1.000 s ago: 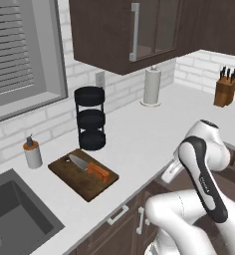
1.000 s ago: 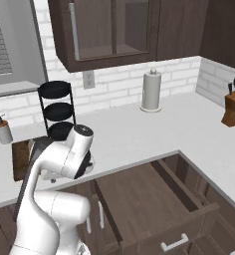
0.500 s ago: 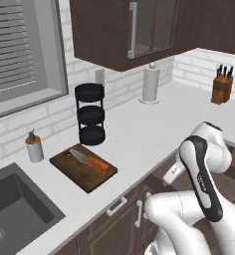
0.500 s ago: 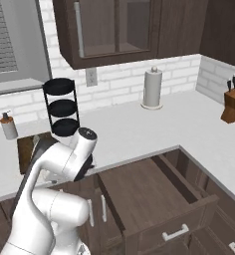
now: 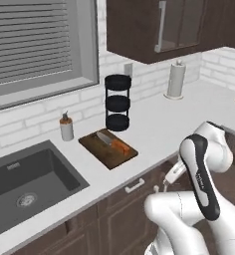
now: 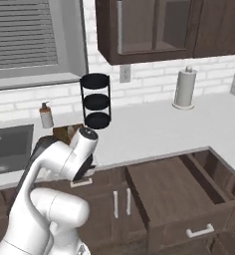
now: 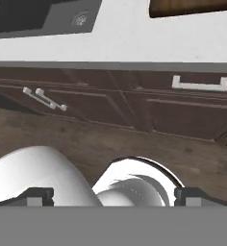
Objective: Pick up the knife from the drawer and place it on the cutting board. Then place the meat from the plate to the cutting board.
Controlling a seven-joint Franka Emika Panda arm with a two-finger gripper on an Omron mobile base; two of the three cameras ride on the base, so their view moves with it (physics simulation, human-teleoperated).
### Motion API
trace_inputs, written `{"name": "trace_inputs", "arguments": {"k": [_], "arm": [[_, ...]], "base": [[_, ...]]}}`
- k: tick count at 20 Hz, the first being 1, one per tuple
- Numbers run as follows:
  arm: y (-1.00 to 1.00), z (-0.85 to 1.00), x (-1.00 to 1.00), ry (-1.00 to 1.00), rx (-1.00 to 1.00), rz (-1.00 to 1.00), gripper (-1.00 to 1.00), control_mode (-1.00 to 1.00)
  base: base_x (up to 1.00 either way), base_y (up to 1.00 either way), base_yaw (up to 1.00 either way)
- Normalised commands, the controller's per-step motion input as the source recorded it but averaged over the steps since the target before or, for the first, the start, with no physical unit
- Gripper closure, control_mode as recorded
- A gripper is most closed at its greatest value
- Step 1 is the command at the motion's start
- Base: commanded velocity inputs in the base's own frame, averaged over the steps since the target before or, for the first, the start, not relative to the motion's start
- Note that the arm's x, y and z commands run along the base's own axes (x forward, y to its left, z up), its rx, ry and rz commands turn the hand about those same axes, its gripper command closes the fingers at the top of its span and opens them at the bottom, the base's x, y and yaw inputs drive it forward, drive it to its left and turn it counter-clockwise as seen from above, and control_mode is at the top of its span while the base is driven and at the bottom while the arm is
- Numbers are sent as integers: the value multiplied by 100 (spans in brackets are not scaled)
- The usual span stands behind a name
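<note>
The knife (image 5: 111, 141) lies on the board (image 5: 108, 148), orange handle toward the counter's front edge, blade toward the wall. The gripper (image 7: 114, 196) hangs low before the cabinet fronts, its two tips wide apart with nothing between them. The drawer (image 6: 175, 194) stands pulled out below the counter (image 6: 154, 130). On the counter, the board sits near the front edge beside the sink (image 5: 25, 182). A black three-tier rack (image 5: 117, 102) stands just behind it, a soap bottle (image 5: 66, 127) by the wall and a paper towel roll (image 5: 176, 79) farther along.
</note>
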Motion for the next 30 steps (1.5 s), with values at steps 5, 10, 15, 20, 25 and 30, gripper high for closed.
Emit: {"name": "trace_inputs", "arguments": {"k": [5, 10, 15, 20, 25, 30], "arm": [[0, 0, 0, 0, 0, 0, -100, 100], [0, 0, 0, 0, 0, 0, -100, 100], [0, 0, 0, 0, 0, 0, -100, 100], [0, 0, 0, 0, 0, 0, -100, 100], [0, 0, 0, 0, 0, 0, -100, 100], [0, 0, 0, 0, 0, 0, -100, 100]], "base": [[17, 74, 61], [16, 92, 31], [18, 100, 11], [13, 100, 12], [11, 100, 11], [9, 99, 2]]}}
